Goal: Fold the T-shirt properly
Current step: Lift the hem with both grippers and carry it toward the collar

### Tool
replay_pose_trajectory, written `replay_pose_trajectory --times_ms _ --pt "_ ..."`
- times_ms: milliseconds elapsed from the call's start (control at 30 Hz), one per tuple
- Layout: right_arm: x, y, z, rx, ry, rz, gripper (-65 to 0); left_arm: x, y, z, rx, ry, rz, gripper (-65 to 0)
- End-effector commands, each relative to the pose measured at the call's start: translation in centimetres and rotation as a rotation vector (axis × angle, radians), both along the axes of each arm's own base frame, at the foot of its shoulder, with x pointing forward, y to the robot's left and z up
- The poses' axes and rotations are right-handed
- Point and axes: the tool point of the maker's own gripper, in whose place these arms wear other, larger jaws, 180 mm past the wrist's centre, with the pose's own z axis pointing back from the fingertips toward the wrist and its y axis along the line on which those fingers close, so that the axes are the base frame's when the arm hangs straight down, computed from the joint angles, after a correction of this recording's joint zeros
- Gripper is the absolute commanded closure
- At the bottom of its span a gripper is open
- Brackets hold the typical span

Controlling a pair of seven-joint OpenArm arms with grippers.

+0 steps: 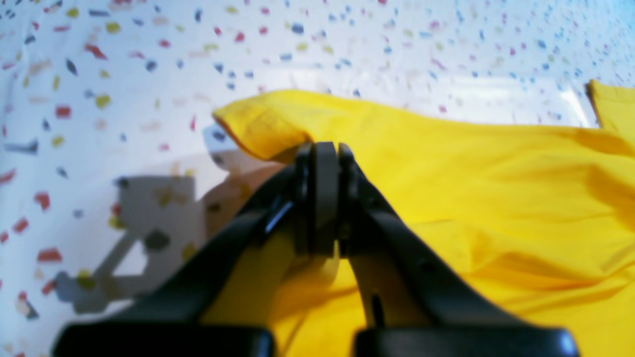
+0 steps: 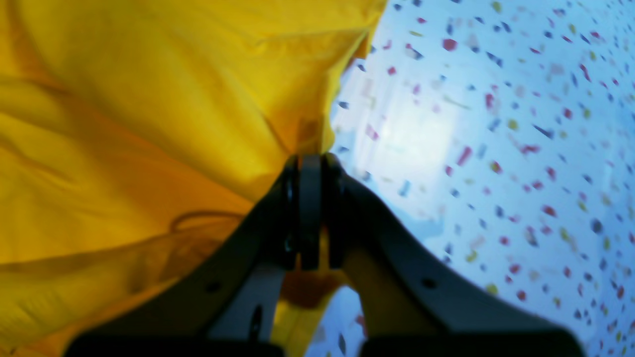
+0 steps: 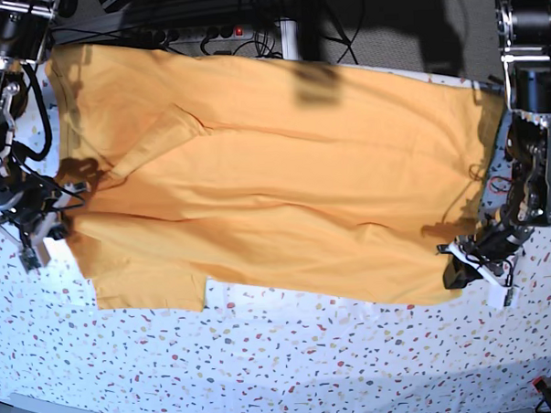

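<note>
My left fingers point(image 1: 325, 153) are pinched tight on a raised fold at the edge of the T-shirt point(image 1: 471, 198), lifting that yellow cloth off the table point(image 1: 124, 99). My right fingers point(image 2: 310, 163) are clamped the same way on the opposite edge. Between them the T-shirt point(image 3: 284, 188) lies spread wide across the speckled table point(image 3: 291, 361), one sleeve folded inward.
</note>
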Motion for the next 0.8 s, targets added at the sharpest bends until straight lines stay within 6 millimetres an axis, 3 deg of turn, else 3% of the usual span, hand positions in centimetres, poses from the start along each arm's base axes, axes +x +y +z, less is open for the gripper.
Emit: replay_pose_trajectory --times_ms 0,167,333,500,767 --pt "0.2 -1.2 1.9 -0.027 -0.050 -0.011 0.0 1.0 0.8 2.6 0.000 -0.077 0.007 0.0" --pt "-1.9 -5.0 2.7 -0.035 -0.071 -0.124 0.0 0.0 1.7 2.0 0.027 -0.063 0.007 0.0" --pt "-2.7 -6.7 3.5 -0.037 -0.096 -0.174 0.0 -0.1 2.3 2.0 0.039 -0.059 0.011 0.0" --pt "-2.6 -5.7 2.9 0.012 -0.096 -0.171 0.0 -0.5 2.2 1.5 0.040 -0.047 0.008 0.0" --pt "-4.7 -3.8 -1.0 0.075 -0.008 -0.189 0.0 -1.3 1.9 0.2 0.059 0.031 -0.024 0.0"
